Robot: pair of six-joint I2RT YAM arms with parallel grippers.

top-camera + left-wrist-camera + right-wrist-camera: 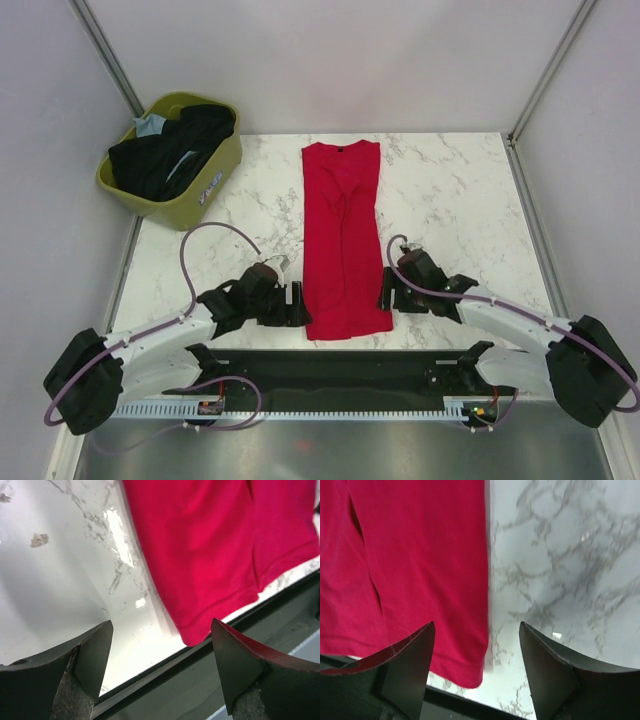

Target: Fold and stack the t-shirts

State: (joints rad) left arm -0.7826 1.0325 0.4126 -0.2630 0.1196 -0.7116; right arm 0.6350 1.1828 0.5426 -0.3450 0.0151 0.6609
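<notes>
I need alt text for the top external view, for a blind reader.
A bright red cloth t-shirt, folded into a long narrow strip, lies on the white marble table. The left tool and the right tool are beside its near corners. An olive-green plastic basket of black and light blue shirts stands far left.

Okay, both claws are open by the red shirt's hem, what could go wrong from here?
1. The hem of the red shirt lies right at the near edge of the table, so the left claw or the right claw might hit that edge or miss its corner.
2. The shirt looks folded in layers, so a pinch may catch only the top one and open the fold.
</notes>
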